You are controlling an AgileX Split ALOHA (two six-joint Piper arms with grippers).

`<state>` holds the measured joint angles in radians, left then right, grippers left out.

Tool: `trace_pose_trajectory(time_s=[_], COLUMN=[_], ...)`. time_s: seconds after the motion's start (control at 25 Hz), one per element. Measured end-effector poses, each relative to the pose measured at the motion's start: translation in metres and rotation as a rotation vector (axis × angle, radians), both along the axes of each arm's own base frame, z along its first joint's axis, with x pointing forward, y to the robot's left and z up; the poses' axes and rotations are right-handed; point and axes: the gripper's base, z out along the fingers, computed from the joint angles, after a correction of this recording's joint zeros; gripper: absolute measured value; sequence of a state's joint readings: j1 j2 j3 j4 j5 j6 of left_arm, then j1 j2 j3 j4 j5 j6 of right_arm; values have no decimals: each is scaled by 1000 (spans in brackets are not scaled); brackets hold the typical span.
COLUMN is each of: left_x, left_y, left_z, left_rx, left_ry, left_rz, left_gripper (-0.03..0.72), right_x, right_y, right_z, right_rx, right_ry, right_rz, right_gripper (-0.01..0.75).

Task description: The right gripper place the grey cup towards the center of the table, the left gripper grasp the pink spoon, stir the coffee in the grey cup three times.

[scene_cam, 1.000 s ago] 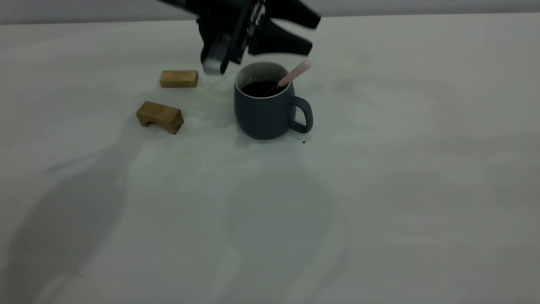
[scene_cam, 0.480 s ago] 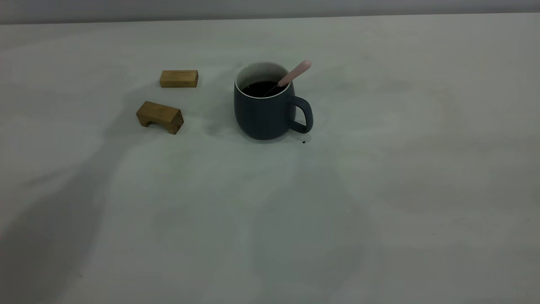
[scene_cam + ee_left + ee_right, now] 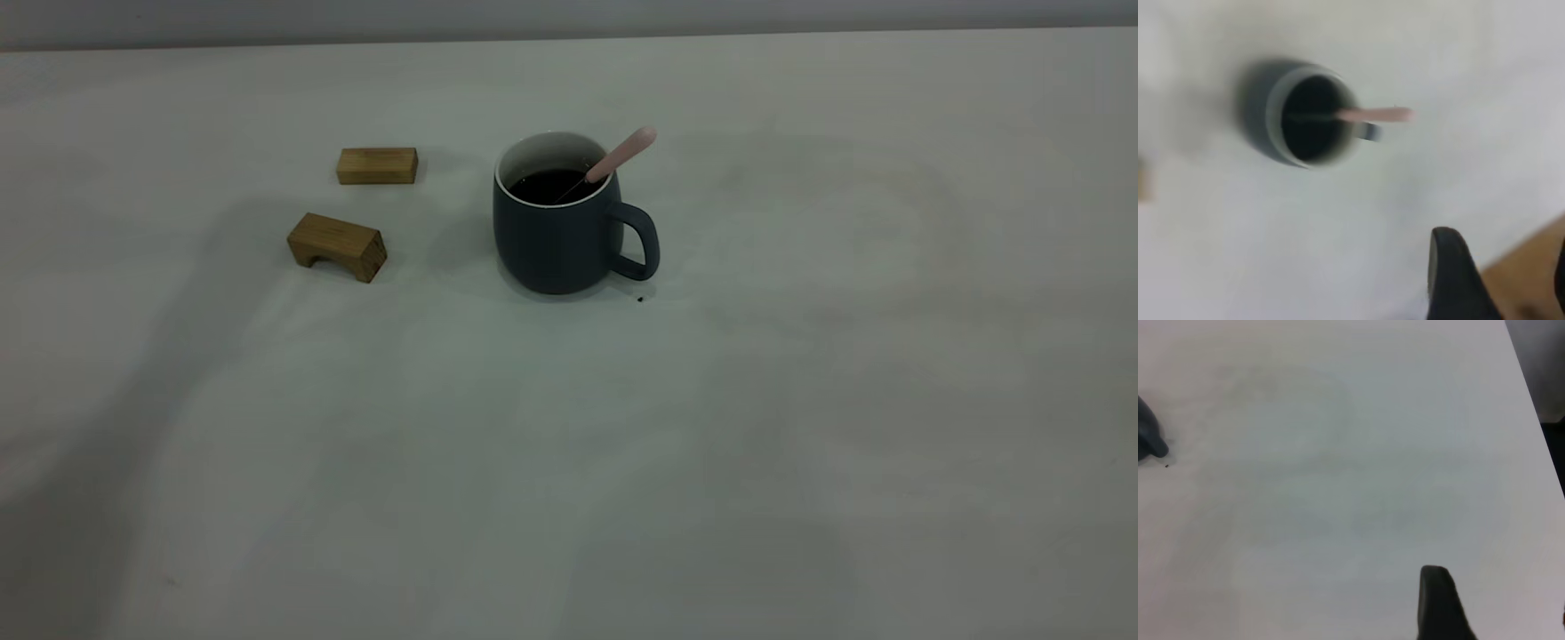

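The grey cup [image 3: 560,240] stands upright on the table [image 3: 800,400], handle to the right, with dark coffee [image 3: 547,185] inside. The pink spoon [image 3: 622,153] leans in it against the right rim, bowl down in the coffee. Neither arm shows in the exterior view. In the left wrist view the cup [image 3: 1261,113] and spoon [image 3: 1375,115] lie far below my left gripper [image 3: 1505,273], which is open and holds nothing. My right gripper [image 3: 1498,607] is open above bare table, well away from the cup's edge [image 3: 1146,433].
Two tan wooden blocks lie left of the cup, a flat one [image 3: 377,165] and an arched one [image 3: 336,244]. A tiny black speck [image 3: 639,299] sits by the cup's handle. The table's edge [image 3: 1538,420] shows in the right wrist view.
One second ago the left gripper hung open just above and behind the cup; it has since lifted out of the exterior view. Cup and spoon have not moved.
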<state>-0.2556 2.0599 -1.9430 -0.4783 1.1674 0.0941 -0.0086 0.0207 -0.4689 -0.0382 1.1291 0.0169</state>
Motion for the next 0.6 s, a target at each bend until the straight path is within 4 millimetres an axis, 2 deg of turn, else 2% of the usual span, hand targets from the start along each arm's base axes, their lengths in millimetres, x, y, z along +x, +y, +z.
trace_pose_trajectory(time_s=[0.12, 0.24, 0.36, 0.52, 0.6], left_x=[-2, -3, -14, -53, -87], left_y=[19, 49, 83, 115, 124], left_z=[15, 31, 62, 109, 128], left_rx=[108, 188, 243, 271, 289], left_ry=[-83, -138, -221, -325, -367], left_rz=[-8, 51, 124, 201, 213], left_gripper=[436, 436, 436, 436, 436], right_x=[0, 0, 0, 0, 0], right_y=[0, 0, 0, 0, 0], right_z=[0, 0, 0, 0, 0], right_rx=[0, 0, 0, 0, 0], right_ry=[0, 0, 0, 0, 0], right_rz=[0, 0, 0, 0, 0], right_gripper=[470, 470, 470, 470, 470])
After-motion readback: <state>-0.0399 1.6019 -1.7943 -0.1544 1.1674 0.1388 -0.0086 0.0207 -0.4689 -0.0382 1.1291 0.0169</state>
